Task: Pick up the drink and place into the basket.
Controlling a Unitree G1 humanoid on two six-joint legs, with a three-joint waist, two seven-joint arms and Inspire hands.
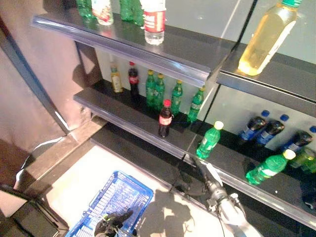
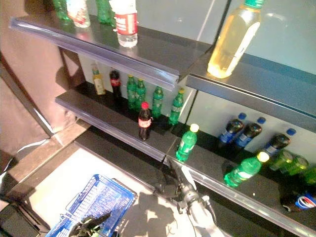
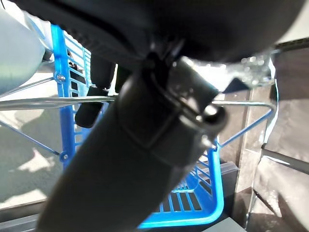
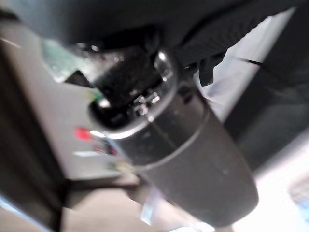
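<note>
Your two head views look down from above at the same shelves [image 1: 148, 121] and blue basket [image 1: 116, 197]; each wrist view sits tight against its own arm.

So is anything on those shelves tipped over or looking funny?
No. On the lower shelf one green bottle is near the right, and both it and the others near it stand upright. The cola bottle stands alone at the front edge, away from the back row. Nothing looks spilled.
</note>
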